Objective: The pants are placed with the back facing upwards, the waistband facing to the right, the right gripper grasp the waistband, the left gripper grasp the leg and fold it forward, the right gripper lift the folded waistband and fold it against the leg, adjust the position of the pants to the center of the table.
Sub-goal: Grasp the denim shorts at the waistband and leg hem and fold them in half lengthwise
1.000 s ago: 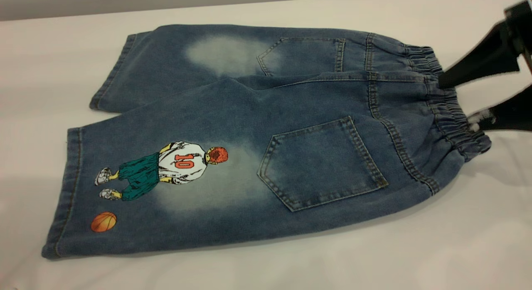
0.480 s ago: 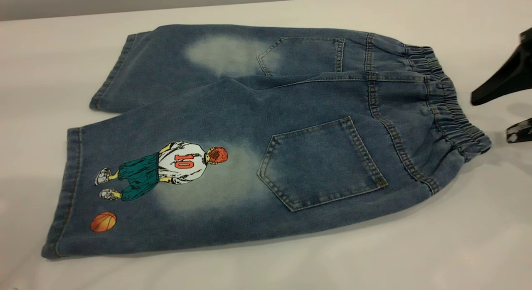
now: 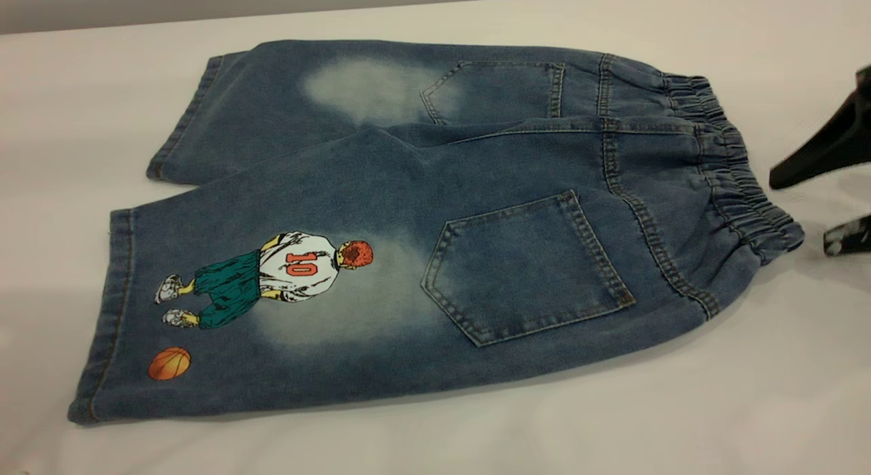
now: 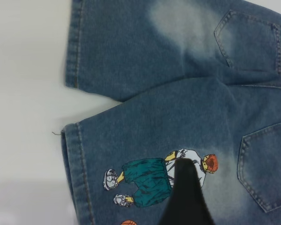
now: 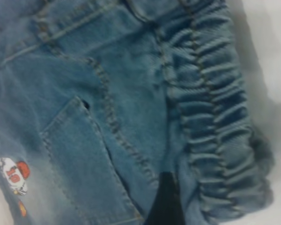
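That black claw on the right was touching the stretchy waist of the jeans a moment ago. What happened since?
The right gripper pulled back to the right, off the waistband, and dropped slightly; its jaws stand open, holding nothing. The pants lie flat as before on the table, both legs unfolded.

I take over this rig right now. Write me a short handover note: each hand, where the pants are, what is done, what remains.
Right hand: open, low over the table, just clear of the waistband, holding nothing.
Left hand: only one dark finger shows in its wrist view, over the printed leg; open or shut cannot be told.
Pants: flat, back up, waistband to the right, on the white table.
Done: no fold.
Left: grasp waistband and leg, fold forward, fold waistband onto leg, centre the pants.
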You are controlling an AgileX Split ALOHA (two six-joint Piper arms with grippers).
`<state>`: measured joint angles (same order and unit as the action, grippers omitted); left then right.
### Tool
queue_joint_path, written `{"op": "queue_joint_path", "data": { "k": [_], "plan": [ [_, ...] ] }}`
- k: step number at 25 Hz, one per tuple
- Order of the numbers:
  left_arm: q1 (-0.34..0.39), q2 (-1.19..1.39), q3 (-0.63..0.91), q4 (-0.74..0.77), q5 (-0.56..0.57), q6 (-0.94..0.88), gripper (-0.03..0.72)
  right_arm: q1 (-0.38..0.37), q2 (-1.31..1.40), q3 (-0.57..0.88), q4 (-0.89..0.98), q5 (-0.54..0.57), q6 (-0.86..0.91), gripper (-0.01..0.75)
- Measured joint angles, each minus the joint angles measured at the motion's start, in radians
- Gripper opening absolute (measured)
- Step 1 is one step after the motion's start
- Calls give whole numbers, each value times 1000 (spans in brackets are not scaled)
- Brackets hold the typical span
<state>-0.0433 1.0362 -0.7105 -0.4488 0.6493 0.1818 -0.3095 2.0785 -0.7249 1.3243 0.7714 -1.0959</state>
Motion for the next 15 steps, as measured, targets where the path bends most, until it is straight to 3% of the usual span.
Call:
{"op": "queue_joint_path", "data": {
  "k": [15],
  "plan": [
    [0, 0, 0, 0, -3, 0, 477, 0, 152, -1, 189, 188, -221, 523]
  ]
}}
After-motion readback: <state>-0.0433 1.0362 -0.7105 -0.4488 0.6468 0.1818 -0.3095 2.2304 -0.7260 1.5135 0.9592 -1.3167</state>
